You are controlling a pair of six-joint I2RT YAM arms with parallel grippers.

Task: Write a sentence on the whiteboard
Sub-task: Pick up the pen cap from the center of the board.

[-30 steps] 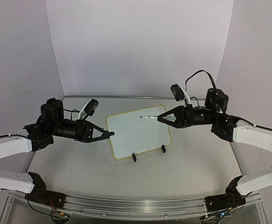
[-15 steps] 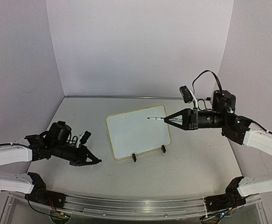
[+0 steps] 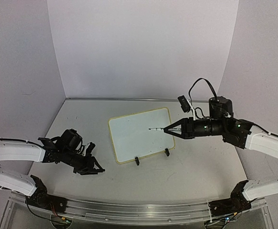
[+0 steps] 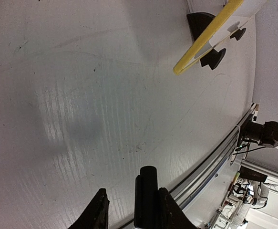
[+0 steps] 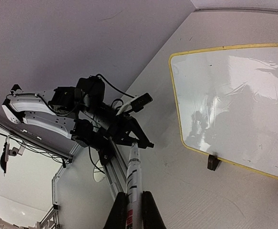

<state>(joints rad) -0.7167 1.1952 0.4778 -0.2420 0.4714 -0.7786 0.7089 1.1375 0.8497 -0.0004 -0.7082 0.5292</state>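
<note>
From above, the board (image 3: 141, 136) sits mid-table (image 3: 200, 164), propped on two black feet (image 3: 137, 161) at its near edge. My right gripper (image 3: 166, 129) reaches in at the board's right edge, fingers pressed onto a marker (image 3: 157, 129). The marker points left with its tip over the white face; whether the tip touches I cannot tell. My left gripper (image 3: 98, 169) hangs low near the table, left of the board and well apart from it, fingers a little spread.

At my left wrist, the two fingers (image 4: 99, 212) stand apart, with bare table showing between them. A short black stub (image 4: 148, 188) stands just beside the finger on the view's right; what it is I cannot tell. The board's yellow rim and feet show at the top right. A metal rail (image 4: 210, 157) runs along the table's near edge.

At my right wrist, my fingers (image 5: 118, 214) pinch the white marker barrel, which runs up the middle of the view. The board lies to the right, its face glossy with reflections, both feet on its lower rim. My left arm (image 5: 38, 119) crouches low beyond the marker tip.
</note>
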